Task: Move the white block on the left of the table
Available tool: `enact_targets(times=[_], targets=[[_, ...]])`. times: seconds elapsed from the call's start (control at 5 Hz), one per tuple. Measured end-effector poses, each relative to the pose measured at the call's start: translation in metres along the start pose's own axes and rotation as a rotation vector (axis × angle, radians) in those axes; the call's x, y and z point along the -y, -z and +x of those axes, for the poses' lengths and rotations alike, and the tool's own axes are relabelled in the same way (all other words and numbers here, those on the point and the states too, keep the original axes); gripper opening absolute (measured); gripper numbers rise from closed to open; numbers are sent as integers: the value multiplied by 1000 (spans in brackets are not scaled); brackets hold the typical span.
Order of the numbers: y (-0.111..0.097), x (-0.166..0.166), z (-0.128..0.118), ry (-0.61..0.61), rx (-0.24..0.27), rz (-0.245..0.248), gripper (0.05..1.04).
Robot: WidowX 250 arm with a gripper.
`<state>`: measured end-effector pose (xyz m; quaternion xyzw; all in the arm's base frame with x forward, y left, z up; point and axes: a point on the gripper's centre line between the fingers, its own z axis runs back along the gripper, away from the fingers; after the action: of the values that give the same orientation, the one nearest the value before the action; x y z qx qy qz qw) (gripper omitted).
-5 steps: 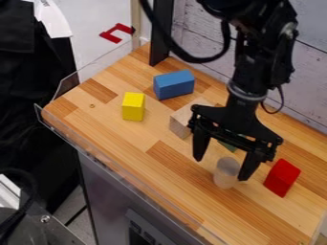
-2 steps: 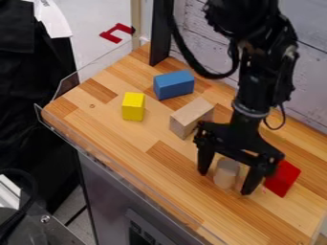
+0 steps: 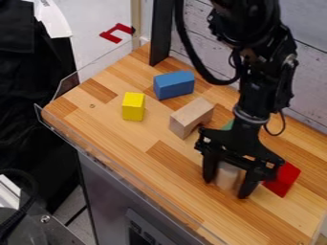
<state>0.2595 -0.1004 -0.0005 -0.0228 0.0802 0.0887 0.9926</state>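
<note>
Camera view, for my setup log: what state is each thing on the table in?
White block: upright, at the gripper.
Gripper: low, at the white block.
Yellow block: standing upright.
Blue block: lying lengthwise.
Wooden block: lying lengthwise.
Red block: partly hidden, pose unclear.
Green piece: mostly hidden, pose unclear.

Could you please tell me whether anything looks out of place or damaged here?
One mild oddity: a red angular piece shows beyond the wooden tabletop, away from the work area. I see nothing spilled or damaged.

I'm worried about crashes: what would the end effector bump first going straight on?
Pointing down, the end effector would probably bump the table; the white block seems between its fingers, but depth's unclear.
</note>
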Motion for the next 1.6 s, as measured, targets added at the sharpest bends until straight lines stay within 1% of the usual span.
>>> enact_targets(times=[0.2,0.4,0.6,0.8,1.0,1.2,1.4,1.6], targets=[[-1,-1,1,-10,8,-10,558],[-7,-5,-4,-21,28,-6,558],[-32,-10,-12,-30,75,-9,558],[-52,-28,-14,-59,127,-8,558],[-56,-54,-11,-113,123,19,557],[-56,-77,-8,-168,103,58,557],[-51,-86,-9,-191,75,81,557],[-42,-97,-5,-222,57,76,557]])
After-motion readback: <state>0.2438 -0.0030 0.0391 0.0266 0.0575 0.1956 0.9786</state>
